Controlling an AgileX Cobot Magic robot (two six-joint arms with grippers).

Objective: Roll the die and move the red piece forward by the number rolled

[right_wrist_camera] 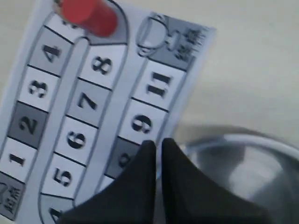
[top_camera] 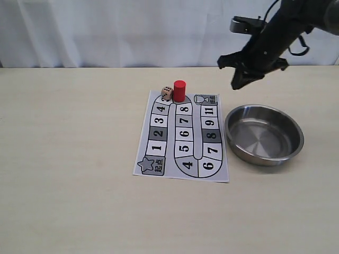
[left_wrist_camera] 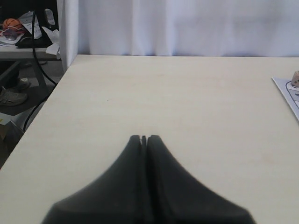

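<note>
The red piece (top_camera: 179, 91) stands upright at the far end of the printed board (top_camera: 183, 136), just past square 8, and shows in the right wrist view as a blurred red cylinder (right_wrist_camera: 88, 14). The die (top_camera: 166, 93) sits right beside it on its left, touching or nearly so; its edge shows in the left wrist view (left_wrist_camera: 295, 79). My right gripper (top_camera: 237, 84) hangs in the air above the table, to the right of the board's far end, shut with nothing between its fingers (right_wrist_camera: 159, 142). My left gripper (left_wrist_camera: 144, 138) is shut and empty over bare table, well left of the board.
A round steel bowl (top_camera: 264, 134) holding nothing stands right of the board, and its rim (right_wrist_camera: 243, 140) lies under my right gripper. A white curtain backs the table. The table's left edge (left_wrist_camera: 42, 109) drops off to floor clutter.
</note>
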